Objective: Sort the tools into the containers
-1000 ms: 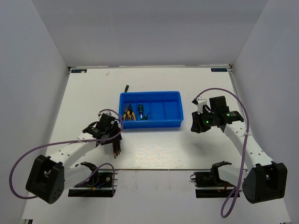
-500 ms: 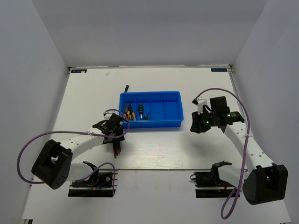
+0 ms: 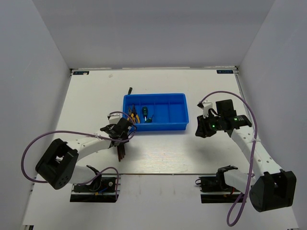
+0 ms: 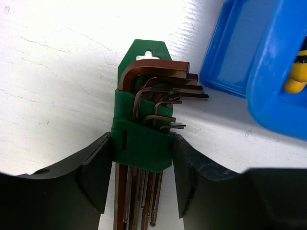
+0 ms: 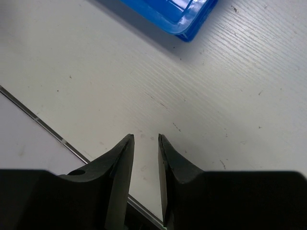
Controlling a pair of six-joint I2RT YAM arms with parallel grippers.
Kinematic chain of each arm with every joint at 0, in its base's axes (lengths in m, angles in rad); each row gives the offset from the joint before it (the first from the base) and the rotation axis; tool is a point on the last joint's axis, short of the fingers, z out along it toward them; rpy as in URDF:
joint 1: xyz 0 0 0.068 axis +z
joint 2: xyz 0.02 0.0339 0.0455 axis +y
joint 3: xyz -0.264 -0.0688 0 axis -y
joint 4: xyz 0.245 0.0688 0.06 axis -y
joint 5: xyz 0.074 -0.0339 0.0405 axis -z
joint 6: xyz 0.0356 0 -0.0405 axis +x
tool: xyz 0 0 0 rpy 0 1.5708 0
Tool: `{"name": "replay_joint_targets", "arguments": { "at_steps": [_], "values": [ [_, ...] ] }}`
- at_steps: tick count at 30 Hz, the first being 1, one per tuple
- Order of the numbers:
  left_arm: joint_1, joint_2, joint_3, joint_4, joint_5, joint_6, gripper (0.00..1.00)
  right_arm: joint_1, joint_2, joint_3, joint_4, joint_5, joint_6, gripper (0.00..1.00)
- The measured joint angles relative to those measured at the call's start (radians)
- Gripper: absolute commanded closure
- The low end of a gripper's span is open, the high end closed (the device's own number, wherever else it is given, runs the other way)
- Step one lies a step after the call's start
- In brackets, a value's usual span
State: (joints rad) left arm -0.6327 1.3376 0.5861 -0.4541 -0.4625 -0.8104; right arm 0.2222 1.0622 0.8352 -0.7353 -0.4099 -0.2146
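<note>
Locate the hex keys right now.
In the top view, the hex keys sit left of centre, just below the blue tray's left end, between the left gripper's fingers.

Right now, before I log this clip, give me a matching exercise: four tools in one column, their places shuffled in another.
Tools:
1. pliers
2. green-handled screwdriver
3. hex key bundle
4. thin dark driver

Places:
A. on the table beyond the far side of the blue tray
B. leftmost tray compartment
C. on the table, between the fingers of the left gripper
D. second tray compartment from the left

Pairs: 1-B, 2-D, 3-C, 4-A
</note>
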Motion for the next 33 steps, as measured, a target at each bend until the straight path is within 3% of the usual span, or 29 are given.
{"name": "replay_joint_targets", "arguments": {
  "at_steps": [8, 10, 22, 33],
  "values": [
    [-0.029, -0.006, -0.009, -0.001, -0.037, -0.035, 0.93, 0.0, -0.004, 0.0, -0.003, -0.012, 0.0, 0.67],
    [-0.035, -0.013, -0.008, -0.014, -0.039, -0.048, 0.98, 0.0, -0.007, 0.0, -0.004, -0.013, 0.0, 0.67],
    [-0.069, -0.337, 0.05, -0.43, 0.014, -0.099, 1.0, 0.002, -0.01, 0.001, -0.004, -0.02, 0.0, 0.67],
    [-0.07, -0.25, 0.277, -0.42, 0.037, 0.011, 1.0, 0.002, -0.01, 0.001, -0.004, -0.02, 0.0, 0.67]
  ]
}}
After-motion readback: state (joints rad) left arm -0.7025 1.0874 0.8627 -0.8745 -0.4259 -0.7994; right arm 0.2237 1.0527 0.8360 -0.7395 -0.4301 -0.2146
